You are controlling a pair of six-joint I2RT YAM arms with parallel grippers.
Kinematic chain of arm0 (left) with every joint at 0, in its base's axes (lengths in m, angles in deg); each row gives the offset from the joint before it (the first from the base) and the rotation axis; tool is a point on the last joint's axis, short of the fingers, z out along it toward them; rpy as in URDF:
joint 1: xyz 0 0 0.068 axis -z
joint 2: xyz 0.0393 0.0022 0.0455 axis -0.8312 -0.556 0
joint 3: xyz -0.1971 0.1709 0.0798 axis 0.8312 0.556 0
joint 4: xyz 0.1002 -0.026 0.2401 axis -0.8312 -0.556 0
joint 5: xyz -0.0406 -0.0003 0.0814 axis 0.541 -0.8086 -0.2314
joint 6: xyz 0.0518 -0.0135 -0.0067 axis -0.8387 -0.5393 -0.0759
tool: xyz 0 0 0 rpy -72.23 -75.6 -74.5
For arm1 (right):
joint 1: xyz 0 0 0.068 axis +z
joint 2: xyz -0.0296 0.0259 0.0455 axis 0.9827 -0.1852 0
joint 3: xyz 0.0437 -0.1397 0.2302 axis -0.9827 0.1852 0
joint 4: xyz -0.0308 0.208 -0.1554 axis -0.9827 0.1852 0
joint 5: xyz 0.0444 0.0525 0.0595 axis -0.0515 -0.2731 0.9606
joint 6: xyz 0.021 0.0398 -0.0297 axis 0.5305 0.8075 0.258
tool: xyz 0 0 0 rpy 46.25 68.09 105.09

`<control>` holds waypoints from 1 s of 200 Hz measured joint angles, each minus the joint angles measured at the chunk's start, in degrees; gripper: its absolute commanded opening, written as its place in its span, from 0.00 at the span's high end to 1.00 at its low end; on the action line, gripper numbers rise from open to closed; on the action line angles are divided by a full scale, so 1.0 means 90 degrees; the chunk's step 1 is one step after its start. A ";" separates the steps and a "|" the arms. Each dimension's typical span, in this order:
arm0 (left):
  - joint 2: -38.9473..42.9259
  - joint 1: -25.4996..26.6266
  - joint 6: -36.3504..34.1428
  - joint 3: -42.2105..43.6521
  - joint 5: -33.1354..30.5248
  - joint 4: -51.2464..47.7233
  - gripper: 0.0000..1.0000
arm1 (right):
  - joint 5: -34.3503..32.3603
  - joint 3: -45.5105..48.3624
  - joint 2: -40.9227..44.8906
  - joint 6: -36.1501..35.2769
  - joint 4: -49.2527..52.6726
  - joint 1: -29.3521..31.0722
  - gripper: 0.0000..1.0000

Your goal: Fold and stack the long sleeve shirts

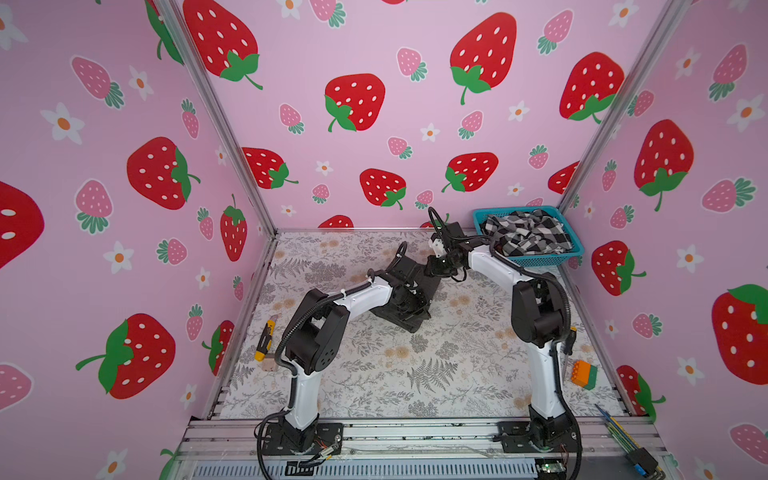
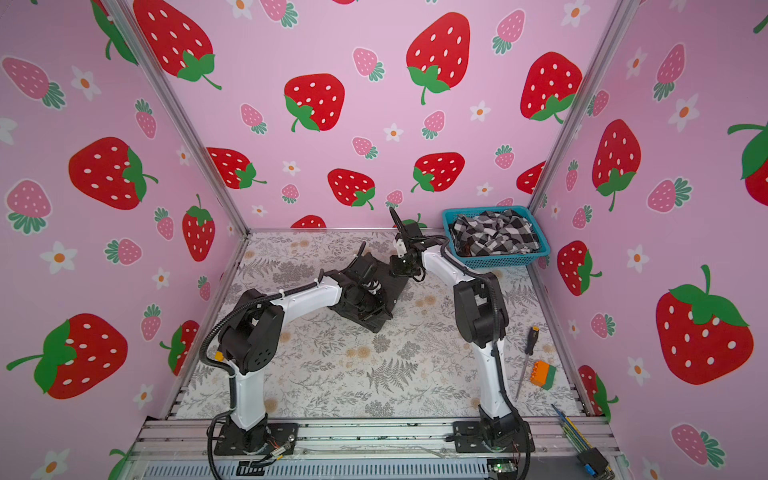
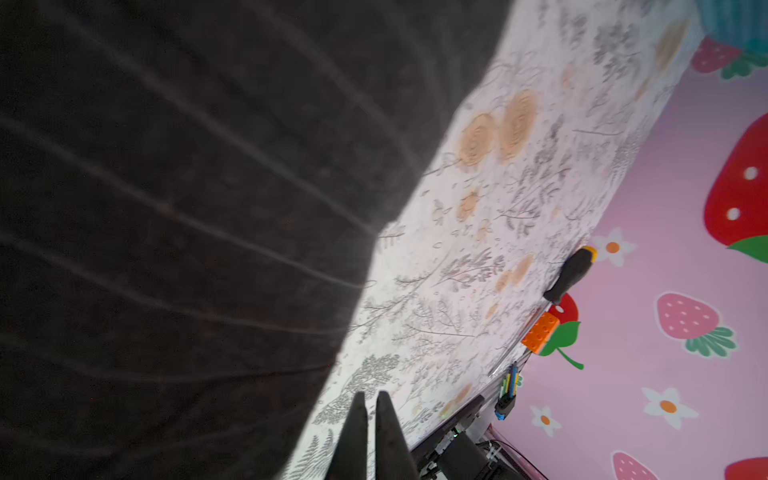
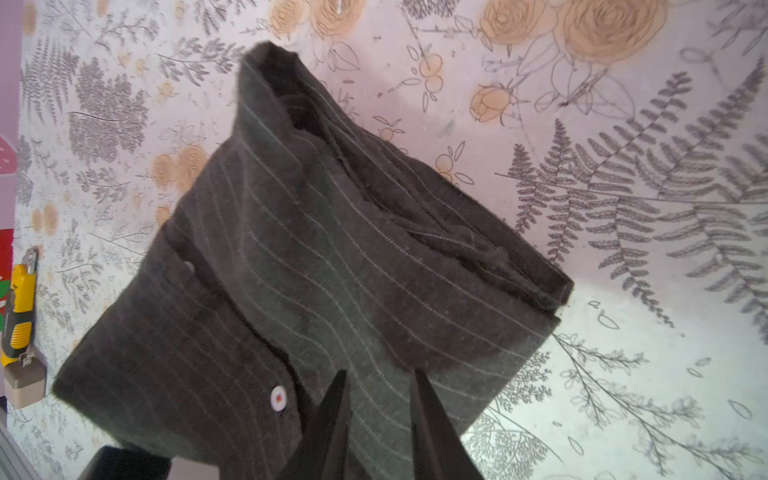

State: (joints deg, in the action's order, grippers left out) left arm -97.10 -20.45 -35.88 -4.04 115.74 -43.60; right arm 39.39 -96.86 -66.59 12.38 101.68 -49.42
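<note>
Two arms bend in over the far middle of my table (image 1: 415,374), a flat top under a pale sheet printed with grey ferns and tan roses. Three pink walls (image 1: 374,104) patterned with red strawberries and white flowers close it in, joined by bare metal posts.

The dark charcoal pinstriped cloth shirt (image 4: 311,257) lies there, folded into a thick, roughly four-sided bundle. In both top views it sits skewed to the table's edges, with one corner aimed at the near edge. The arms cover too much of it for me to call its long axis. In the right wrist view the pinstripes run slantwise toward a rolled, layered edge.

The black-and-white checked cloth shirt (image 1: 528,235) is heaped in a teal plastic mesh basket (image 1: 540,261) in the far right corner.

The left gripper (image 3: 371,397) is clenched, its tips at the dark shirt's border with nothing visible between them. The right gripper (image 4: 380,374) stands parted over that shirt, striped cloth showing in the gap.
</note>
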 measured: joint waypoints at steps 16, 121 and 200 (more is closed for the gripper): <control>0.0034 -0.0046 0.0000 0.0442 -0.0002 0.0100 0.93 | 0.0012 -0.0068 -0.0233 -0.0002 -0.0005 -0.0032 0.76; 0.1083 -0.0544 0.0109 0.1892 0.0359 0.0576 0.78 | -0.0068 -0.0253 -0.0563 -0.0155 0.0170 0.0015 0.72; 0.2161 -0.1275 0.0083 0.1013 0.0491 0.0214 0.65 | -0.0974 -0.0253 0.0692 -0.0287 0.0355 0.0665 0.64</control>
State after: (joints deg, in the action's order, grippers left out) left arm -77.64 -31.92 -35.14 5.07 120.16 -41.67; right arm 30.62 -99.14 -60.36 9.80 104.87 -43.43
